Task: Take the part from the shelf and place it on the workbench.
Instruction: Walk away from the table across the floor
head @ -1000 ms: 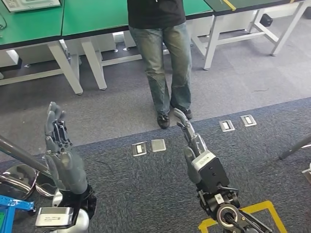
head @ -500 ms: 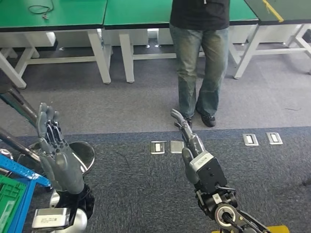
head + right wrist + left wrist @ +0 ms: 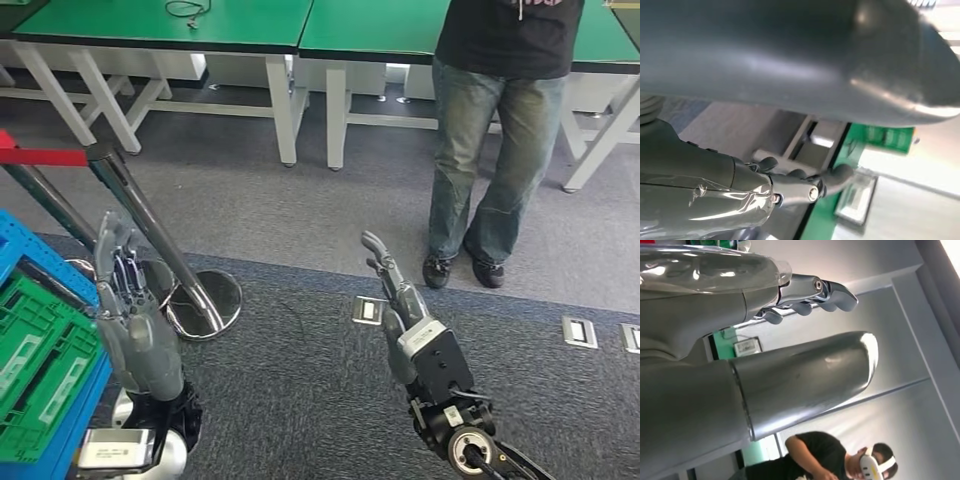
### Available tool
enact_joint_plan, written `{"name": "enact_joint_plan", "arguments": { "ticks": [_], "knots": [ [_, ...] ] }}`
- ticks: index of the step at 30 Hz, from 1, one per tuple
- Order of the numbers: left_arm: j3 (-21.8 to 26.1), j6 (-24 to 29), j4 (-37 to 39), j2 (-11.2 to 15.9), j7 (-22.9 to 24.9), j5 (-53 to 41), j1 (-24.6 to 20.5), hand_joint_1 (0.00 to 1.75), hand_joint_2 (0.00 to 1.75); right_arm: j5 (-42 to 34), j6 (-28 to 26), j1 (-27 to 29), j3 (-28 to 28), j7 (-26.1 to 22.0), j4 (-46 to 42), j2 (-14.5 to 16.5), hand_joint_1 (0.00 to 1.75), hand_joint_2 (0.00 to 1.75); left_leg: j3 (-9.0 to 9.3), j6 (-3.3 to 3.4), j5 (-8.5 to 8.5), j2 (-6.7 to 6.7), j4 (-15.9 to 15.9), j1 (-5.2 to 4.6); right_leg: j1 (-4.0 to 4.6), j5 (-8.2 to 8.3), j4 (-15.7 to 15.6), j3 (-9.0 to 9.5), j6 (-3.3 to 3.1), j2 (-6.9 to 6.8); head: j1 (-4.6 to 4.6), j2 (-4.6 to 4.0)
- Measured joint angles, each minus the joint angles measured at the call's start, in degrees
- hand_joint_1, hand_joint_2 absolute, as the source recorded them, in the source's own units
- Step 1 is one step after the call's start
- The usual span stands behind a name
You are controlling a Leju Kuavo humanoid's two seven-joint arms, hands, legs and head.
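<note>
My left hand (image 3: 130,310) is raised at the lower left, palm sideways, fingers together and pointing up and nothing in it. My right hand (image 3: 398,293) reaches forward over the carpet with its fingers stretched out, also holding nothing. In the left wrist view my left hand (image 3: 798,340) shows a thick thumb and straight fingers with a gap between them. In the right wrist view my right hand (image 3: 791,185) has its fingers extended. A green crate (image 3: 38,365) sits on a blue shelf (image 3: 45,300) at the left edge, close beside my left hand. No part is visible in them.
A person in jeans (image 3: 490,150) stands ahead on the right. Green-topped workbenches (image 3: 226,25) with white legs run across the back. A chrome barrier post (image 3: 151,240) with a round base (image 3: 204,305) and red band stands just ahead of my left hand. Floor outlet plates (image 3: 577,332) dot the carpet.
The whole view has swung to the left: the person slid rightward, and the blue shelf, the green crate and the barrier post came into view. Both hands keep the same pose.
</note>
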Motion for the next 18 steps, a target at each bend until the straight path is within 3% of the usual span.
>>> {"name": "enact_joint_plan", "arguments": {
  "ticks": [2, 4, 5, 6, 8, 10, 12, 14, 16, 18],
  "knots": [
    [0.0, 0.0, 0.0, 0.0, 0.0, 0.2, -0.1, 0.00, 0.00, 0.0, 0.0, 0.2, 0.1, 0.0, 0.0, 0.0, 0.00, 0.00, -3.98, -0.33, -3.70, 3.41, 7.8, 0.07, 0.30, 0.03, -0.1, 0.02, -0.22, -1.75, -0.77, -0.01],
    [0.0, 0.0, 0.2, 0.0, 0.0, 0.3, -0.1, 0.00, 0.00, 0.0, 0.0, 0.4, 0.1, 0.1, 0.0, 0.0, 0.00, 0.00, -6.35, -0.60, -4.78, 4.69, 12.2, 0.32, 0.42, -0.08, -0.1, 0.00, -0.21, -3.57, -0.98, -0.01],
    [0.0, 0.0, 0.2, 0.0, 0.0, 0.3, -0.1, 0.00, 0.00, 0.0, 0.1, 0.4, 0.1, 0.1, 0.0, 0.0, 0.00, 0.00, -5.73, -0.68, -3.71, 5.08, 11.0, 0.41, 0.40, -0.17, -0.1, 0.04, -0.15, -4.40, -1.11, -0.01],
    [0.0, 0.0, 0.3, 0.0, 0.0, 0.3, -0.1, 0.00, 0.00, -0.1, 0.1, 0.3, 0.1, 0.1, 0.0, 0.0, 0.00, 0.00, -3.91, -0.69, -1.89, 5.73, 7.6, 0.48, 0.37, -0.29, -0.1, 0.14, -0.02, -5.16, -1.29, -0.01],
    [0.0, 0.0, 0.3, 0.0, 0.0, 0.3, -0.1, 0.00, 0.00, -0.1, 0.1, 0.3, 0.1, 0.1, 0.0, 0.0, 0.00, 0.00, 0.90, -0.51, 1.39, 8.63, -1.0, 0.38, 0.55, -0.69, 0.1, 0.46, 0.44, -6.35, -1.72, -0.01],
    [0.0, 0.0, 0.3, -0.1, -0.1, 0.3, -0.1, 0.00, 0.00, -0.1, 0.2, 0.1, 0.1, 0.1, 0.0, 0.0, 0.00, 0.00, 3.15, 0.02, 2.27, 10.18, -4.9, 0.07, 0.91, -1.19, 0.2, 0.86, 1.05, -7.33, -1.63, -0.01],
    [0.1, 0.0, 0.3, -0.2, -0.2, 0.3, -0.1, 0.00, 0.00, -0.1, 0.3, 0.0, 0.1, 0.1, 0.0, 0.0, 0.00, 0.00, 3.20, 0.69, 2.18, 8.80, -5.2, -0.10, 0.89, -1.65, 0.2, 1.31, 1.68, -8.40, -1.29, -0.01],
    [0.2, 0.0, 0.3, -0.2, -0.2, 0.3, -0.1, 0.00, 0.00, -0.1, 0.3, -0.1, 0.1, 0.1, 0.0, 0.0, 0.00, 0.00, 3.43, 1.37, 2.27, 7.39, -5.4, 0.05, 0.48, -3.20, 1.9, 0.88, 2.24, -6.72, -1.06, -0.01],
    [0.2, 0.0, 0.3, -0.4, -0.3, 0.3, -0.1, 0.00, 0.00, -0.2, 0.3, -0.2, 0.1, 0.1, 0.0, 0.0, 0.00, 0.00, 3.64, 1.94, 2.35, 6.02, -5.6, 0.21, 0.25, -6.83, 8.5, -2.09, 2.51, -3.22, -0.50, -0.01],
    [0.2, 0.0, 0.3, -0.5, -0.4, 0.2, 0.1, 0.00, 0.00, -0.6, 0.4, -0.1, 0.2, 0.1, 0.1, 0.0, 0.00, 0.00, 3.66, 2.19, 2.33, 4.51, -5.5, 0.07, 0.30, -10.05, 16.9, -6.21, 2.55, -1.77, 0.03, -0.01]
  ]
}}
